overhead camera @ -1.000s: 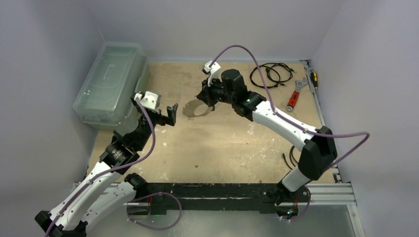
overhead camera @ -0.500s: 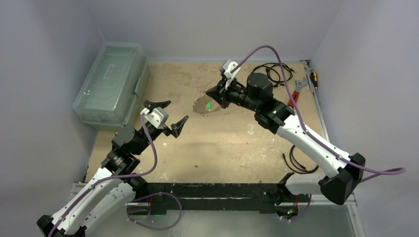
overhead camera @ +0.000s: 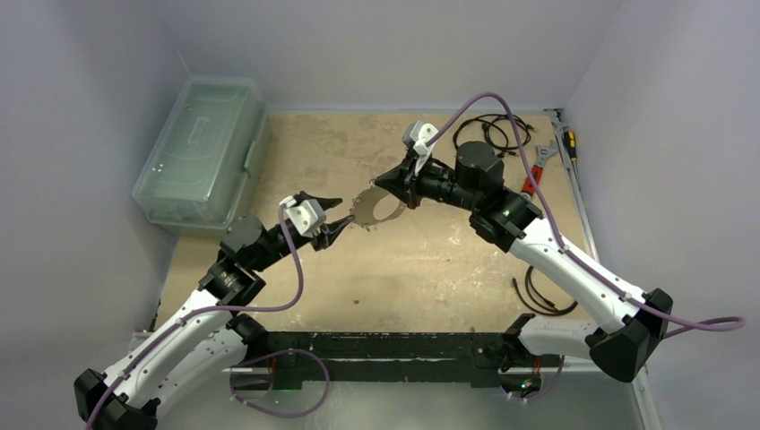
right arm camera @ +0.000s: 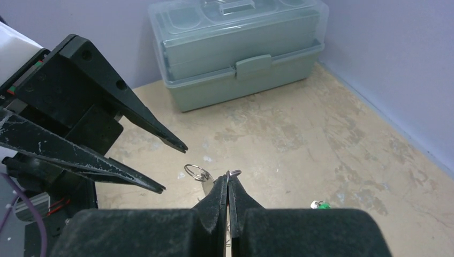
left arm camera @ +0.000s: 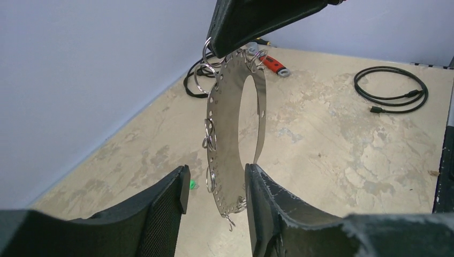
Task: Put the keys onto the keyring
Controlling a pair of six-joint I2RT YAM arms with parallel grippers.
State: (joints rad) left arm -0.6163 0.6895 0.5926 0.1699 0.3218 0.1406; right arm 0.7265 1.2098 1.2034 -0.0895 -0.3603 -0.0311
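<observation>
Keyring: flat silvery hoop, hanging upright clear of the table, over its middle toward the far edge. Top rim is clenched in the right hand. Split rings along the rim carry no key that shows.

Left hand: closing, fingers either side of the hoop's lower end; contact cannot be told.

Green key: loose on the table below. Red and black keys: not seen.

Progress, as judged: hoop raised and presented, threading not begun, every key left to do.

Table: worn, stained beige board. Toolbox at far-left corner; cable and wrench by right edge. Walls pale lilac.
</observation>
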